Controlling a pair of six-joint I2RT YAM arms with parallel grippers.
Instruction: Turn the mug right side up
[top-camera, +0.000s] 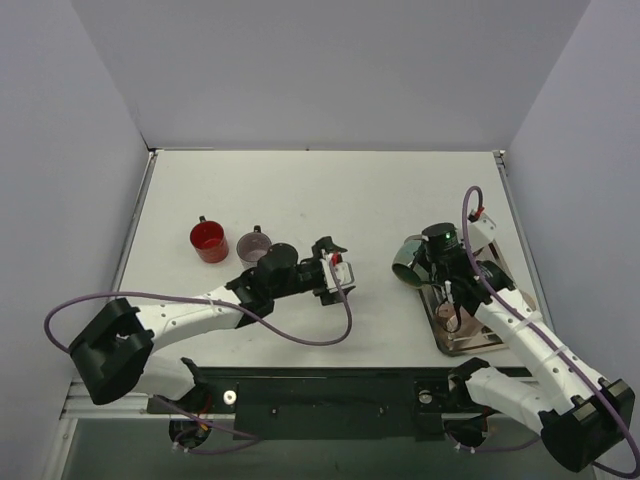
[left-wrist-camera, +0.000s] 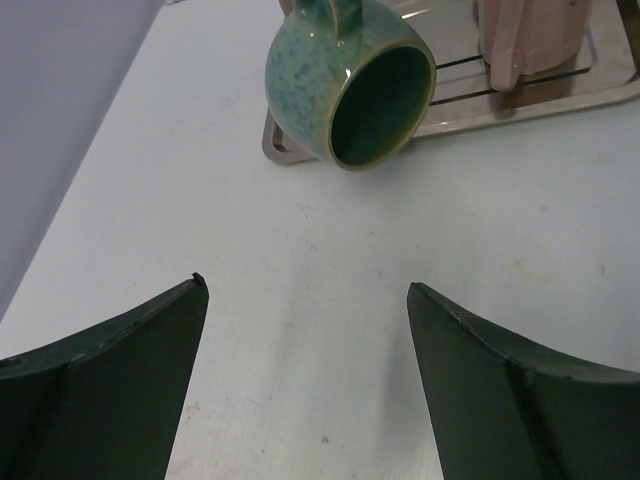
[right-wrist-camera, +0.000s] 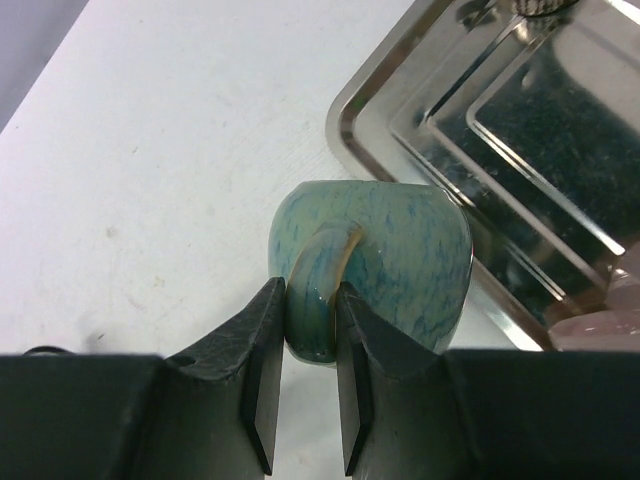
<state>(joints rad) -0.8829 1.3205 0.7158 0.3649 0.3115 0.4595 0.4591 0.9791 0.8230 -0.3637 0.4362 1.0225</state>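
Mug (right-wrist-camera: 400, 255) tipped sideways sits beside the tray's (right-wrist-camera: 345, 110) left edge, right of the table's (top-camera: 300, 190) middle, its handle (right-wrist-camera: 325, 250) pinched by the right gripper (right-wrist-camera: 311, 296) (left gripper (left-wrist-camera: 305, 290) gapes, idle). With so narrow a hold on glaze, it may swivel or slip mid-turn.

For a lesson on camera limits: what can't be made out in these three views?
Right wrist: the green mug has its mouth facing away; the right gripper covers part of its handle; the metal tray runs off the right edge.
Left wrist: the pink object on the tray is cut by the top edge.
Top external: inside of the red cup too small to tell.
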